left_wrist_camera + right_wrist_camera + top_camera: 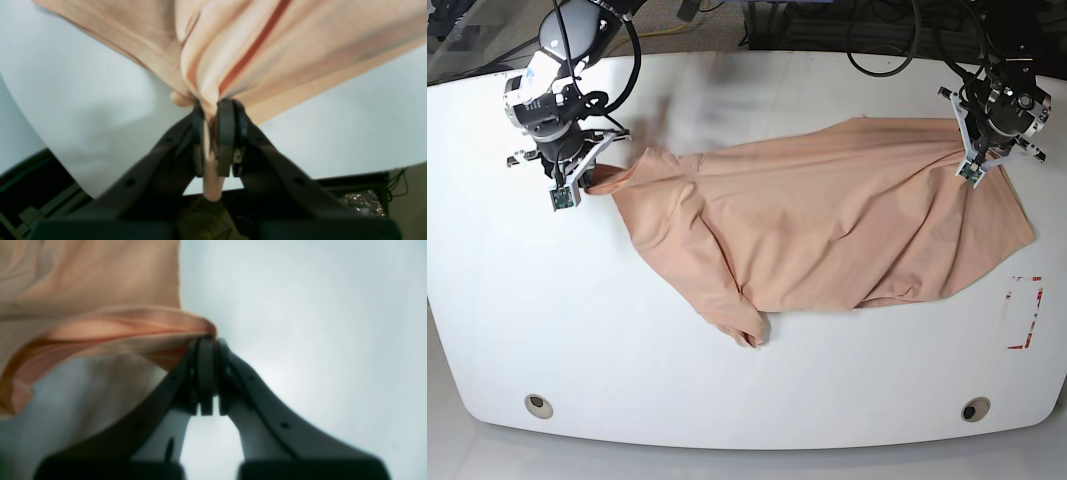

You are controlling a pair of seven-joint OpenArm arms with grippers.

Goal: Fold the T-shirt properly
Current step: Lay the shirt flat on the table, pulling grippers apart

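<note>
T-shirt (pixel 827 230) hangs taut between our grips — left gripper (pixel 217 110) and right gripper (pixel 208 340) both clamped on fabric; we judge it's to spread it flat.

A peach T-shirt (pixel 827 230) is spread across the white table (pixel 727 390), beside a red-marked rectangle (pixel 1024 312).

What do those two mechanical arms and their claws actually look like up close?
Each claw is a dark, nearly black pair of curved fingers with flat pads, seen on the left claw and the right claw. From above, the wrists look mostly black, with white and silver brackets. Black cables loop along the arms. Small green-edged tags hang near both claws.
</note>
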